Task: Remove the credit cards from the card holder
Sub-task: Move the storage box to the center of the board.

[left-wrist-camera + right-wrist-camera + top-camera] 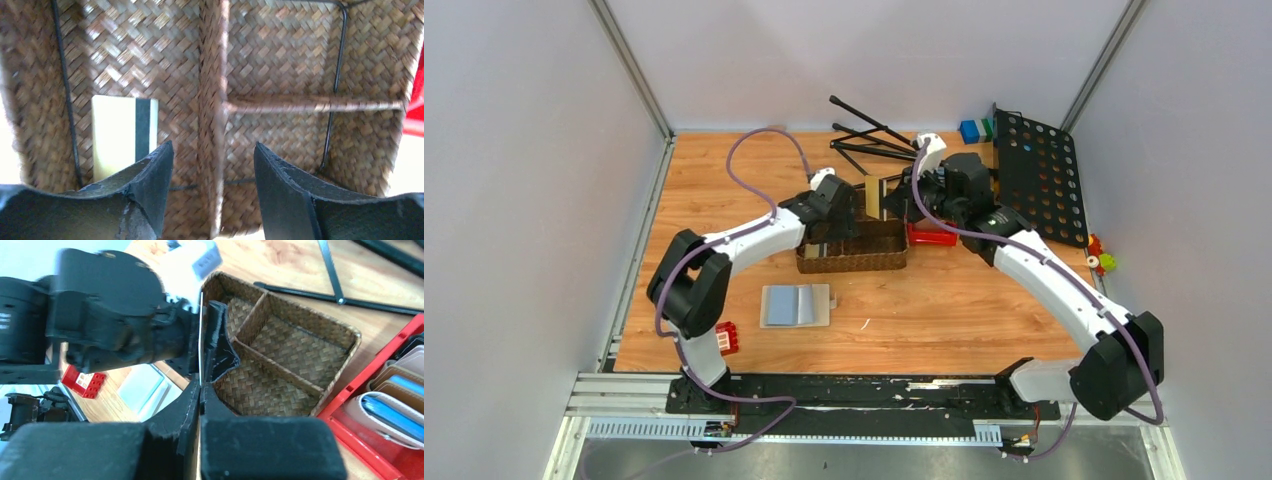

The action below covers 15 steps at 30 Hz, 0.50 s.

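Observation:
The card holder lies unfolded on the table, pale blue-grey inside up; it also shows in the right wrist view. My left gripper hangs open over the brown woven basket, straddling its middle divider. Below it a whitish credit card with a dark stripe lies flat in the basket's left compartment. My right gripper is shut on another credit card, seen edge-on there. From above, that tan card with a dark stripe stands upright at the basket's far edge.
A red tray holding wallets sits right of the basket. Black rods lie at the back, and a black perforated board at the right. A red brick lies near the left arm. Blue and green blocks sit at the back.

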Each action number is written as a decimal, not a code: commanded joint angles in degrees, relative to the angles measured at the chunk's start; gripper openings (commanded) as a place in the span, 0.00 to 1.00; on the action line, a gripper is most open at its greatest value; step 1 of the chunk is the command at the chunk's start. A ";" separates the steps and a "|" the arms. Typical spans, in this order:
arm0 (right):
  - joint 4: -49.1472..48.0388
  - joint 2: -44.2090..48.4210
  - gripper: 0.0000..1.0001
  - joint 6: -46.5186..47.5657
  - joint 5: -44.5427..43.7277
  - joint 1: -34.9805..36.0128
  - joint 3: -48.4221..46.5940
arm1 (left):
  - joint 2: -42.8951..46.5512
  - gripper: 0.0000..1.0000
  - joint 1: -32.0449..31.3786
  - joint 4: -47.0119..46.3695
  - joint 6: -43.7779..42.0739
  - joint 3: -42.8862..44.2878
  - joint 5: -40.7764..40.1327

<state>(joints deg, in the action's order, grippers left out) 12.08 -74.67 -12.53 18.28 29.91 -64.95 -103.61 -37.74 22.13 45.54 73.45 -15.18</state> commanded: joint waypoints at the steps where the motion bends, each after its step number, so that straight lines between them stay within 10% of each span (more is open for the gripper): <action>1: 3.07 -4.72 0.00 -5.34 -0.37 -0.53 -4.18 | 10.80 0.69 3.06 -0.21 0.19 -5.81 2.89; 15: 5.43 -29.79 0.00 -17.08 15.36 1.39 -23.68 | 46.44 0.70 23.94 15.90 -5.26 -23.52 11.20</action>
<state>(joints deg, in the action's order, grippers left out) 17.32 -100.73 -25.74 28.08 29.30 -81.84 -61.87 -18.59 30.55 44.12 51.66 -6.96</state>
